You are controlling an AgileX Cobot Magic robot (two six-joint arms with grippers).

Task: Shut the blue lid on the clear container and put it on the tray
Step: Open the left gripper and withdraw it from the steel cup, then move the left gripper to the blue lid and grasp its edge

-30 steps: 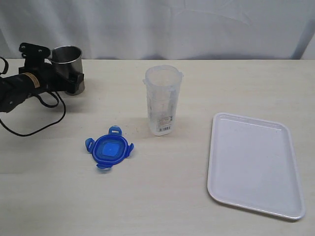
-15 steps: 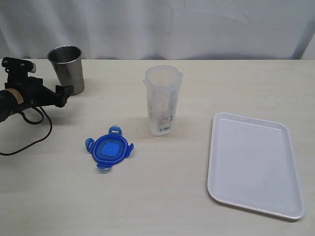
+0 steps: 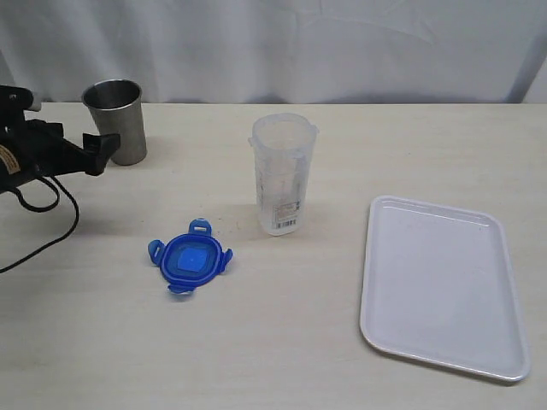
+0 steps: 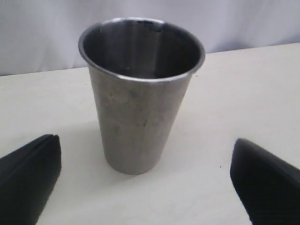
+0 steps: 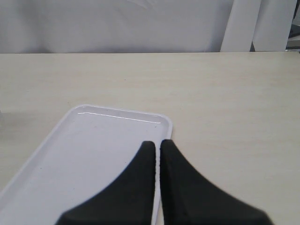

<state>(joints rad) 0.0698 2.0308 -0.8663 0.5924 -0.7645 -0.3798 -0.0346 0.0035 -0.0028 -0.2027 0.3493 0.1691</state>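
1. The clear container (image 3: 282, 175) stands upright and open-topped near the middle of the bench (image 3: 282, 359), its printed label low on the side.
2. The blue lid (image 3: 193, 259) lies flat on the bench, near the container on its left and closer to the front edge. It does not touch the container, and its flaps are spread outward.
3. The tray (image 3: 444, 286) lies flat at the right of the bench, well apart from both container and lid, with nothing on it.
4. The left fingers (image 4: 28, 178) are spread wide and hold nothing. In the left wrist view, a grey steel cup (image 4: 140, 103) stands upright just ahead of the gap between them, touching neither.
5. In the exterior view, that left arm sits at the far left edge, beside the steel cup (image 3: 115, 120) and far from the lid.
6. The right fingers (image 5: 183, 187) are pressed together, tips meeting, with nothing between them. In the right wrist view, they hang over the tray's (image 5: 93, 150) edge.
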